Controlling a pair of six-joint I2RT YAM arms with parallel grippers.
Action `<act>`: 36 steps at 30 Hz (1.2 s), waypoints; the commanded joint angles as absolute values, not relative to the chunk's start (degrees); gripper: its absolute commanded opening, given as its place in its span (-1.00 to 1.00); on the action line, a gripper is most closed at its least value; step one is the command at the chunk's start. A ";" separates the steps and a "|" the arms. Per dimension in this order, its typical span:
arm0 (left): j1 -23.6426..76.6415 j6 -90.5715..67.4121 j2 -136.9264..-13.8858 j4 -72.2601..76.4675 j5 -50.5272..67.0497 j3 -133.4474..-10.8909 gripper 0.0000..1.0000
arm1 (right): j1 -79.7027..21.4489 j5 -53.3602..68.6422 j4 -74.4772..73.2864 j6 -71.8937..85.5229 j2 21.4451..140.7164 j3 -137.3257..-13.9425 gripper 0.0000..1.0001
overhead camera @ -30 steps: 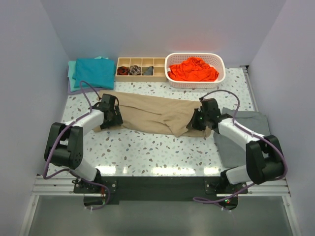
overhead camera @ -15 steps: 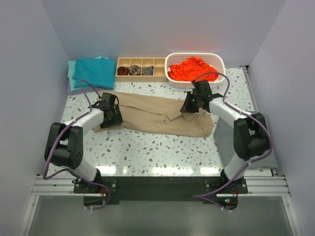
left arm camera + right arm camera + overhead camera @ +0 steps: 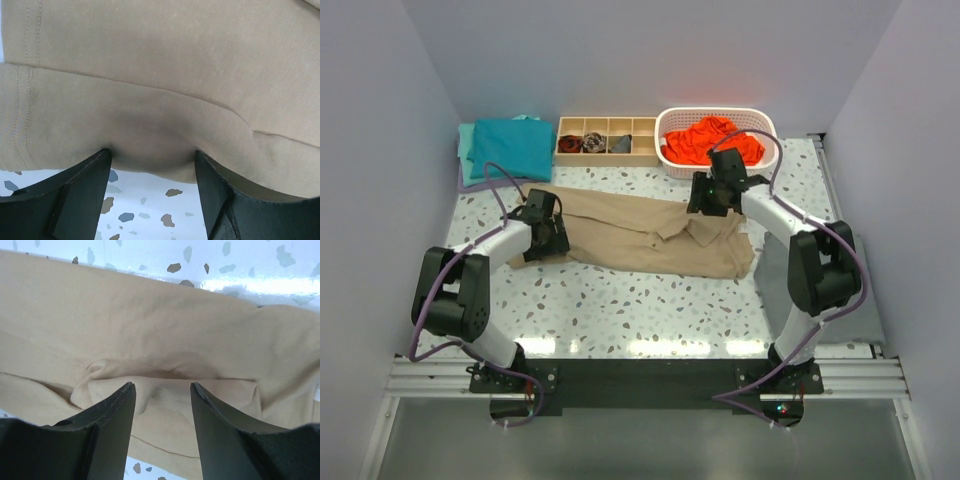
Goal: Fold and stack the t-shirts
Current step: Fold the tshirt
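Both arms have white link shells joined by chunky black joint housings, bolted to a black base plate on a silver rail. A purple cable loops along each arm. The left gripper (image 3: pixel 152 165) and right gripper (image 3: pixel 162 400) have matte black, broad, tapering fingers.

A tan-khaki short-sleeved cotton t-shirt (image 3: pixel 645 235) is spread across the middle of the table, folded lengthwise into a long wrinkled band with doubled layers. A teal cotton t-shirt (image 3: pixel 508 147) is laid folded flat at the far left corner. A bright orange-red cotton t-shirt (image 3: pixel 712 141) is heaped, crumpled, at the far right.
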State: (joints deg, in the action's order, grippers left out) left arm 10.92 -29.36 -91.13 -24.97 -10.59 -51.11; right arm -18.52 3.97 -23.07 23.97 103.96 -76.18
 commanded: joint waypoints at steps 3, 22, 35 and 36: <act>10.55 -28.65 -89.91 -25.13 -10.98 -52.91 0.45 | -18.46 4.55 -27.41 20.30 95.20 -75.42 0.07; 10.64 -27.86 -82.44 -23.12 -7.39 -53.09 1.00 | -21.71 9.77 -22.14 24.53 102.64 -71.44 0.05; 10.63 -27.77 -83.23 -22.68 -6.68 -52.29 1.00 | -21.71 2.11 -28.37 19.78 113.55 -90.25 0.07; 10.63 -27.77 -83.41 -22.59 -6.51 -52.38 1.00 | -21.71 1.24 -29.08 19.34 113.82 -91.74 0.06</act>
State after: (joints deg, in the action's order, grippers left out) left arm 10.94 -28.88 -83.55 -24.67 -7.51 -51.66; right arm -21.69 5.45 -26.22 21.91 112.55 -86.35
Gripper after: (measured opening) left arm 0.997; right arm 0.531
